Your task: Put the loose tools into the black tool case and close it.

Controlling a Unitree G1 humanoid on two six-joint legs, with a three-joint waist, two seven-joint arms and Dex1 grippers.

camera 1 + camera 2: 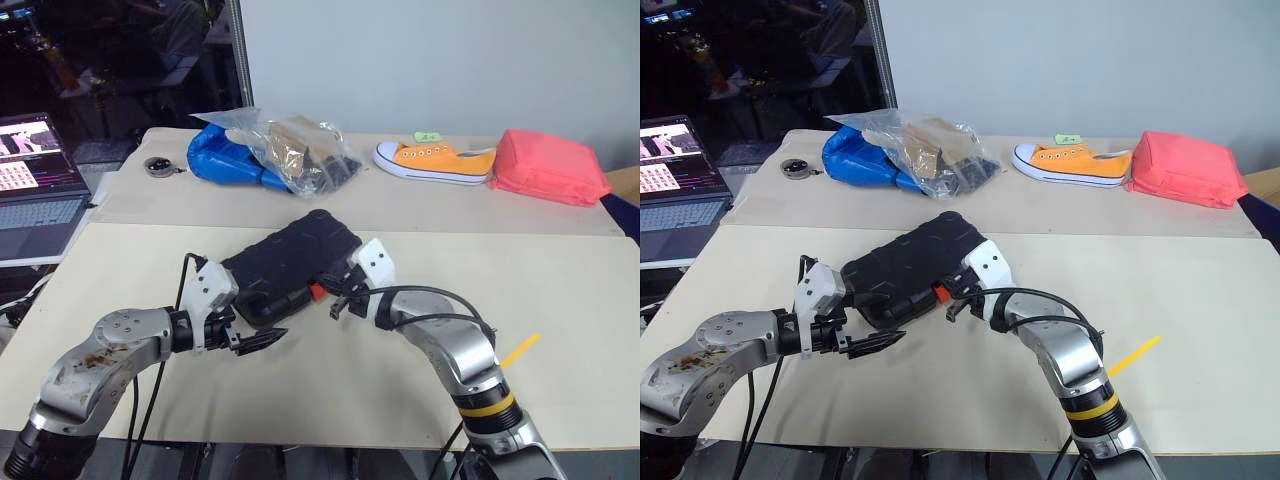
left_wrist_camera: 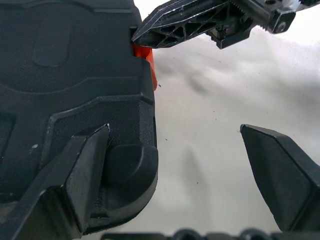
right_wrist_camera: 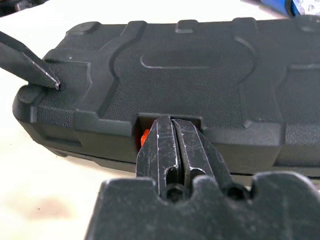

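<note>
The black tool case [image 1: 290,258] lies closed on the beige table, ribbed shell up, with its small orange latch [image 1: 316,292] on the near long side. My right gripper [image 3: 172,124] is shut, and its joined fingertips press at the latch [image 3: 143,137] in the lid's notch. At the case's near left corner my left gripper [image 2: 175,127] stands open. One of its fingers [image 2: 85,170] rests on top of that corner [image 2: 75,75], and the other finger [image 2: 280,170] hangs over bare table beside it. The loose tools are out of view.
At the back of the table lie a blue boxing glove, a clear plastic bag [image 1: 305,150] of items, an orange shoe [image 1: 435,160] and a pink pouch [image 1: 550,168]. A laptop [image 1: 35,185] stands off the left edge. A yellow strip [image 1: 520,350] lies near right.
</note>
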